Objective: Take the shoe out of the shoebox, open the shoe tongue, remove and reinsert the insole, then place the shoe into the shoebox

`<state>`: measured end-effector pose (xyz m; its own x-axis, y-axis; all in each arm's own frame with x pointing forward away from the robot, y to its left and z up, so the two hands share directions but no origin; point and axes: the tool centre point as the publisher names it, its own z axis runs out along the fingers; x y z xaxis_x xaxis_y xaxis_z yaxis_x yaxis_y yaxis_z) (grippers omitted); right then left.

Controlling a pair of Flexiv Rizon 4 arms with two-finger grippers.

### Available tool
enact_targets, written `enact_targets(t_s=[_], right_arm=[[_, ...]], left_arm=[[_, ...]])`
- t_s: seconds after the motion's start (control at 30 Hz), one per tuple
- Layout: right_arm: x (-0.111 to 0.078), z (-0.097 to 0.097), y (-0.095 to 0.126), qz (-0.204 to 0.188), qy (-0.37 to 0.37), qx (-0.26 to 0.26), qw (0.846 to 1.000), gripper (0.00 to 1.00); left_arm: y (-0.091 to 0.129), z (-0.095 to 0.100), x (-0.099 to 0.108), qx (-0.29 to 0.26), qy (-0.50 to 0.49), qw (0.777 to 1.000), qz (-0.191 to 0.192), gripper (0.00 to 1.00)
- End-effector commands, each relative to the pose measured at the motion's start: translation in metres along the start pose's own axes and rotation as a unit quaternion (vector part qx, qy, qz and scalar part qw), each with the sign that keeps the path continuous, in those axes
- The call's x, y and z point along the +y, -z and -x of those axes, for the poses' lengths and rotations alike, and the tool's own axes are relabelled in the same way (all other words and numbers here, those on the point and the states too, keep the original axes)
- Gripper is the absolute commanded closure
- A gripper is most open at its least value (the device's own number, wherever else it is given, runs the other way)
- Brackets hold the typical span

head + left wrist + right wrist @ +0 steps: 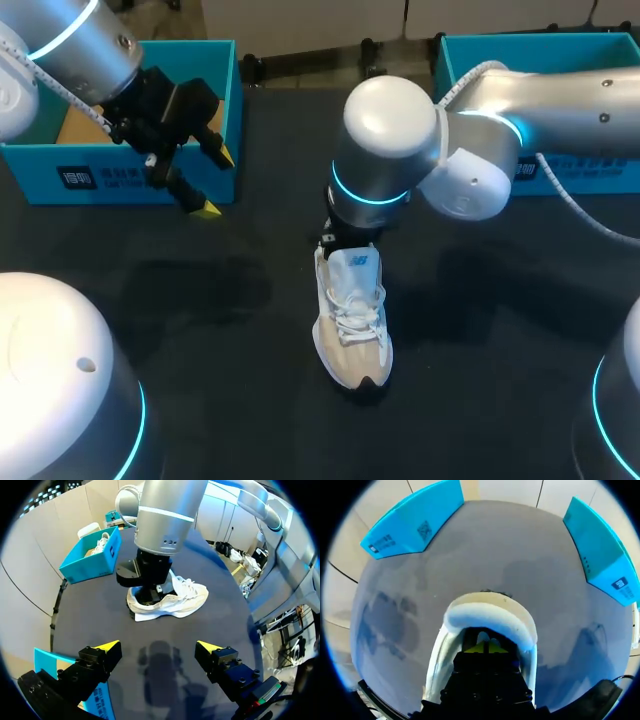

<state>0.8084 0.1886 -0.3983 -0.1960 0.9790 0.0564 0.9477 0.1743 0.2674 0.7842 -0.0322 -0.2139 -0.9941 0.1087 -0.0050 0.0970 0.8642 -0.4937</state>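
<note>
Plainly, a white laced shoe (352, 320), beige toe, dark sole.

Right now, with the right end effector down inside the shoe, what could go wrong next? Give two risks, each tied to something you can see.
1. Nothing braces the shoe: the left end effector hangs open over by the left box. An upward pull may lift or drag the whole shoe.
2. The right end effector sits deep in the heel opening, and what it grips is hidden. It may snag the collar or lining instead.
</note>
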Motion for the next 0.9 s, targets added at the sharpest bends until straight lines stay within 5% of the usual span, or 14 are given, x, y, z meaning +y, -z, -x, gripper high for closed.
enact_targets(t_s=[0.03, 0.2, 0.43, 0.9], right_arm=[[0.000, -0.001, 0.009, 0.009, 0.004, -0.009, 1.000, 1.00], [0.011, -0.009, 0.018, 0.019, 0.022, -0.024, 0.999, 1.00], [0.021, -0.011, 0.002, 0.003, 0.029, -0.027, 0.999, 1.00], [-0.003, 0.000, -0.010, -0.046, 0.010, -0.042, 0.998, 1.00]], left_arm=[[0.000, -0.001, 0.000, -0.001, 0.000, 1.000, 0.001, 0.00], [0.000, -0.001, 0.000, -0.001, 0.000, 1.000, 0.001, 0.00], [0.000, -0.001, 0.000, -0.001, 0.000, 1.000, 0.001, 0.00], [0.000, -0.001, 0.000, -0.001, 0.000, 1.000, 0.001, 0.00]])
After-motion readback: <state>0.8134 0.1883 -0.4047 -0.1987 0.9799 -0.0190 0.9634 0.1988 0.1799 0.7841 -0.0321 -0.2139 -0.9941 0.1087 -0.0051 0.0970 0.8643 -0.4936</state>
